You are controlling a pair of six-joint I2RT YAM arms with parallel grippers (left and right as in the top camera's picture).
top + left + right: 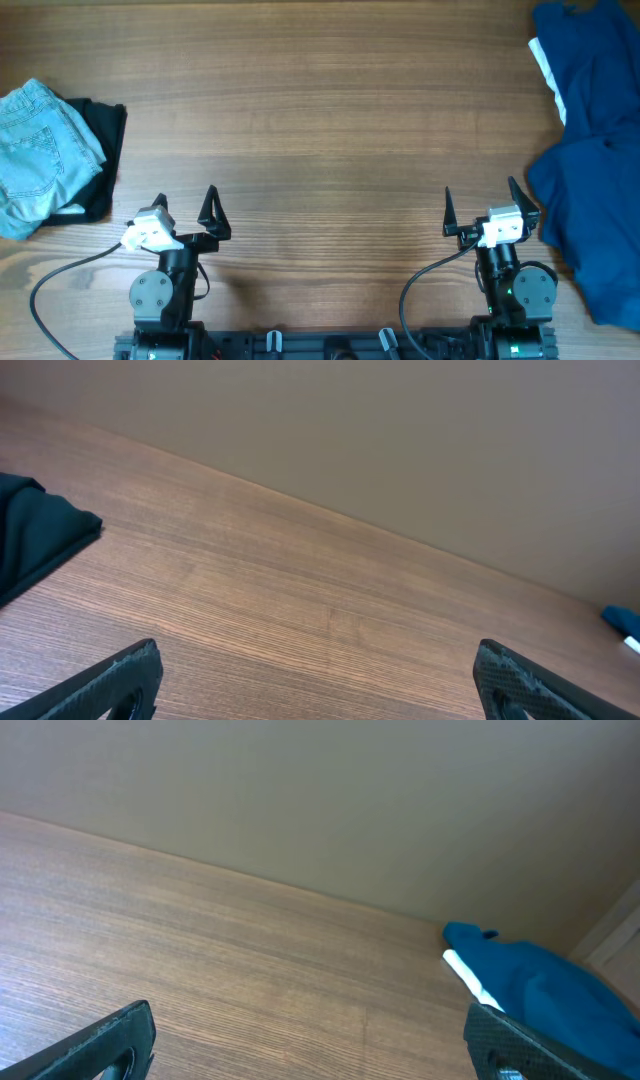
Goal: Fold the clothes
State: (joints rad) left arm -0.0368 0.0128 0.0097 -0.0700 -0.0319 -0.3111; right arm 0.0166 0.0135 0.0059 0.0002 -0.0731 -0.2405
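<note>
A pile of unfolded dark blue clothes [592, 150] lies at the right edge of the table, with a white strip showing at its top left; it also shows in the right wrist view [545, 988]. A folded stack sits at the far left: light blue denim [35, 150] on top of a black garment [105, 135], whose corner shows in the left wrist view [35, 535]. My left gripper [187, 212] is open and empty near the front edge. My right gripper [482, 208] is open and empty, just left of the blue pile.
The wooden table [320, 130] stretches between the two heaps. Both arm bases and their cables sit at the front edge. A beige wall rises behind the table's far edge in the wrist views.
</note>
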